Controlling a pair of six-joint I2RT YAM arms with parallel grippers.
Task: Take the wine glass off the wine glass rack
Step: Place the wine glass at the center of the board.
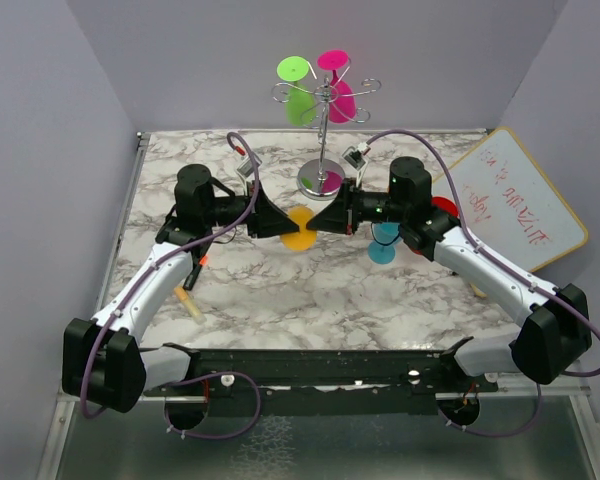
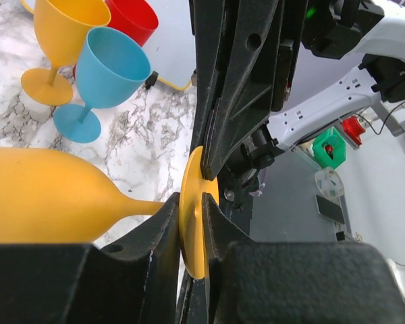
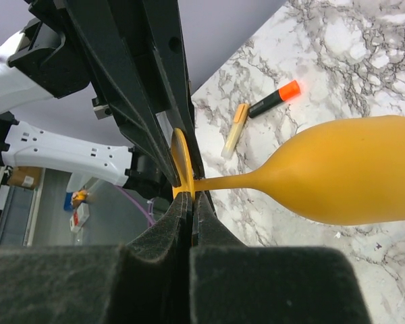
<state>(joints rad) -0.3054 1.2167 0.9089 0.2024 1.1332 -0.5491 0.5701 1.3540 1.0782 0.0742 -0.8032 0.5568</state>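
orange wine glass [image 1: 300, 238] just in front of the wine glass rack [image 1: 323, 130]
left gripper [image 2: 199, 216] and right gripper [image 3: 191, 199] both pinching its foot

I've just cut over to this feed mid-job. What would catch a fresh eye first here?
Both arms meet mid-table on one orange wine glass held upside down in the air. The left gripper and right gripper each pinch its flat foot from opposite sides. Behind them, at the table's back edge, the wine glass rack has a green glass and a pink glass hanging upside down from its top arms.
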